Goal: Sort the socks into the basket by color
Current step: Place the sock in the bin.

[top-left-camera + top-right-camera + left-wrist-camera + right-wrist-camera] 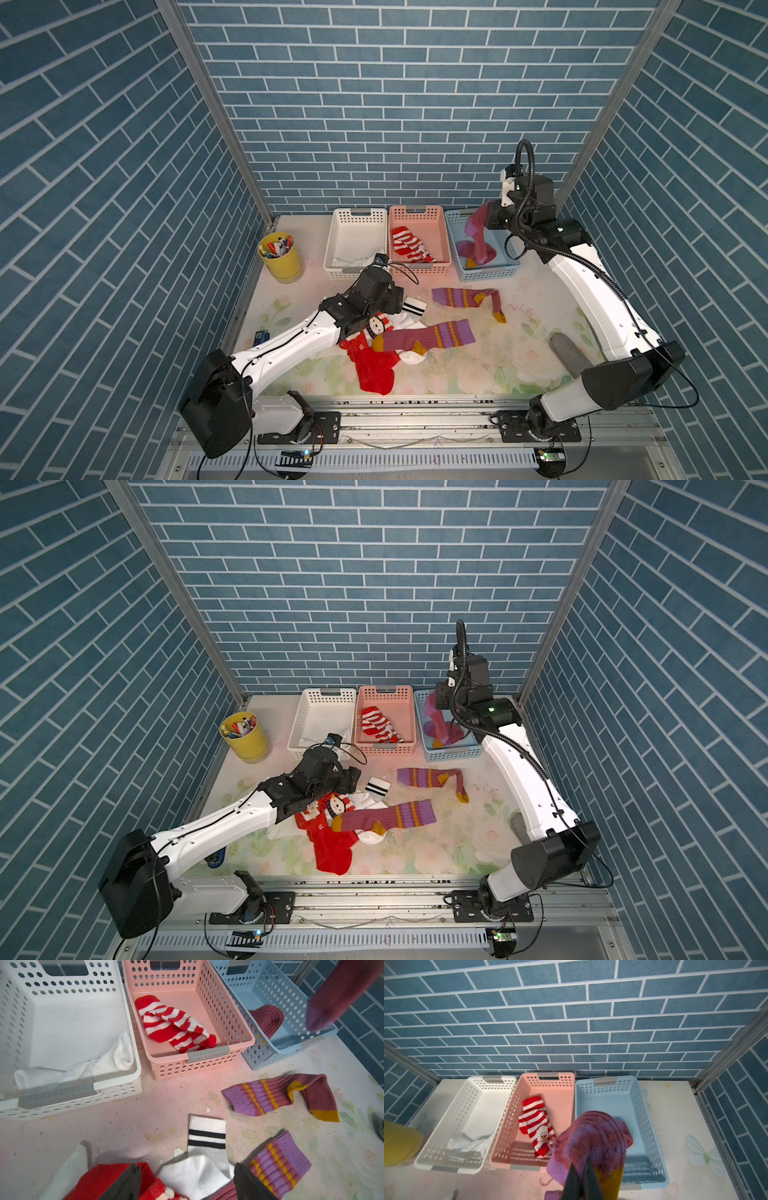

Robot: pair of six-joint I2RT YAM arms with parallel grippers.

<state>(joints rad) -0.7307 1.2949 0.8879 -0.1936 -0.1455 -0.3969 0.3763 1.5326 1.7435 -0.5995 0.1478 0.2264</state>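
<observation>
Right of centre in a top view, the right gripper (581,1169) is clenching a mauve sock (478,235) dangling into the blue basket (490,272); releasing low avoids draping the rim. The left gripper (187,1176) is hanging open, empty.

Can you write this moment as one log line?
right gripper: shut on mauve sock over blue basket | left gripper: open above white sock

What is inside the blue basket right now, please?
A mauve sock with a mustard patch lies in the blue basket. A second mauve sock, pinched in the right gripper, hangs over it, hiding part of the basket floor and of the lying sock.
</observation>
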